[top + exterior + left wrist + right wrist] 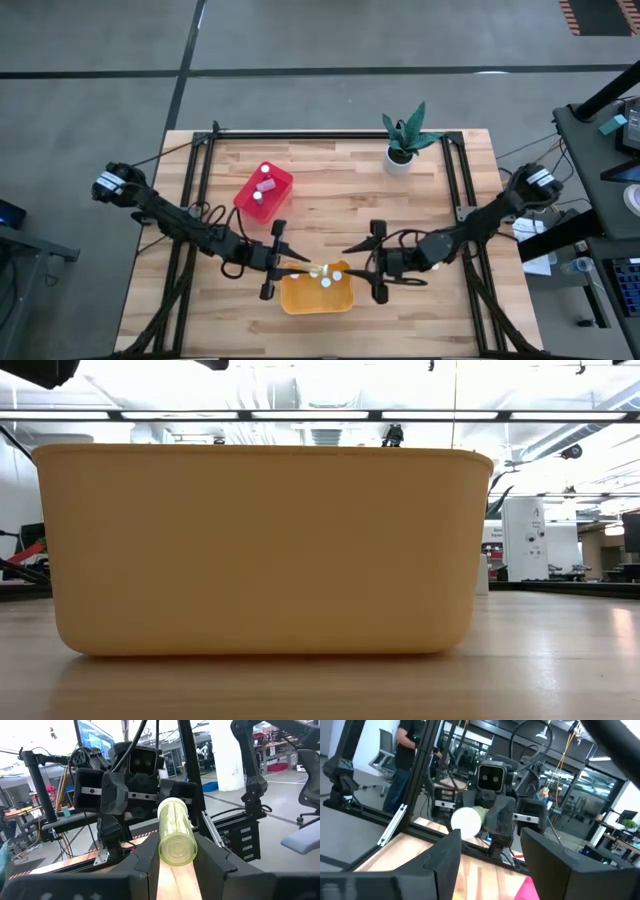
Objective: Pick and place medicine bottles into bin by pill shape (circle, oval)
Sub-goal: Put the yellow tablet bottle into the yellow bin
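My left gripper (298, 267) is shut on a pale yellow-green medicine bottle (177, 837) with a white cap (466, 822), above the far rim of the yellow-orange bin (318, 297). My right gripper (352, 266) is open and faces the cap from the table's right without touching it; in its wrist view the fingers (447, 852) stand wide apart. A few white-capped bottles (331, 280) stand in the yellow-orange bin. The red bin (263, 192) at the far left holds two more bottles (264, 186). My left gripper pinches the bottle's clear body (170, 827) between its two fingers (145, 857). The fingers come level from the table's left and lie along the bottle. The bottle lies level and is lifted clear, its bottom toward my wrist and its cap toward the right gripper.
A white pot with a green plant (402, 150) stands at the table's far right. The yellow-orange bin's wall (260, 550) fills the low view. Dark frame rails (200, 170) run along both sides of the table. Bare wood (340, 195) lies between the bins and the pot.
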### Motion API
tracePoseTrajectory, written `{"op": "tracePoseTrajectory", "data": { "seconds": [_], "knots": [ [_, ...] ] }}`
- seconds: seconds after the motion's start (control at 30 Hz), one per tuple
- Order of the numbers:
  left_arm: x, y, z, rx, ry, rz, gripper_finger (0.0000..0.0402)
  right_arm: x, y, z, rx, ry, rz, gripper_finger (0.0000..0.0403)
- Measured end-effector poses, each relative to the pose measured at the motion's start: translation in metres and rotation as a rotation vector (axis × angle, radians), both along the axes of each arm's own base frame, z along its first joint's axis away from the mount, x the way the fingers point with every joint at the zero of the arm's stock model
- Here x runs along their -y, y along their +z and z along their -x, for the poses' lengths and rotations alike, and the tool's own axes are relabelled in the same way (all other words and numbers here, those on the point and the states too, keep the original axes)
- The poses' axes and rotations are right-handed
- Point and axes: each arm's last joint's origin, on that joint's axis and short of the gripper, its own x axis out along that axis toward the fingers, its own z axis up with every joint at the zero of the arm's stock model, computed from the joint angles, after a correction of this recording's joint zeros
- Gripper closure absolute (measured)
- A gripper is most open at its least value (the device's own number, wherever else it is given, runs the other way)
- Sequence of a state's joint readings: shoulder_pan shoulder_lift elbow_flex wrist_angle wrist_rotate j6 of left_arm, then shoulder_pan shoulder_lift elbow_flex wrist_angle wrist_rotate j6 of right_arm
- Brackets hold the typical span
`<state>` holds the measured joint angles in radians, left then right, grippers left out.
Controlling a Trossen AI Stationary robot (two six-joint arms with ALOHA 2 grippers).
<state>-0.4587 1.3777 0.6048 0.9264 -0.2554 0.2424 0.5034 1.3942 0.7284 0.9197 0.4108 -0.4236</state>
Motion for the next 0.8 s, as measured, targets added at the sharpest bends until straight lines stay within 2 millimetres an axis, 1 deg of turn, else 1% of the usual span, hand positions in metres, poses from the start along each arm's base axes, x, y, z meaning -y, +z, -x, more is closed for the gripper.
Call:
{"op": "tracePoseTrajectory", "data": {
  "seconds": [0.13,0.53,0.67,0.8],
  "knots": [
    [-0.001,-0.002,0.002,-0.004,0.005,-0.002,0.0325,-0.007,-0.001,-0.013,-0.035,0.001,0.016,0.0196],
    [-0.004,-0.002,0.005,-0.001,0.015,-0.001,0.0325,-0.02,-0.003,-0.044,-0.035,-0.019,0.051,0.0195],
    [-0.004,-0.002,0.005,-0.001,0.015,-0.001,0.0325,-0.024,-0.002,-0.051,-0.029,-0.028,0.075,0.0195],
    [-0.004,-0.002,0.005,-0.002,0.018,0.0,0.0325,-0.024,-0.001,-0.053,-0.028,-0.055,0.085,0.0196]
  ]
}}
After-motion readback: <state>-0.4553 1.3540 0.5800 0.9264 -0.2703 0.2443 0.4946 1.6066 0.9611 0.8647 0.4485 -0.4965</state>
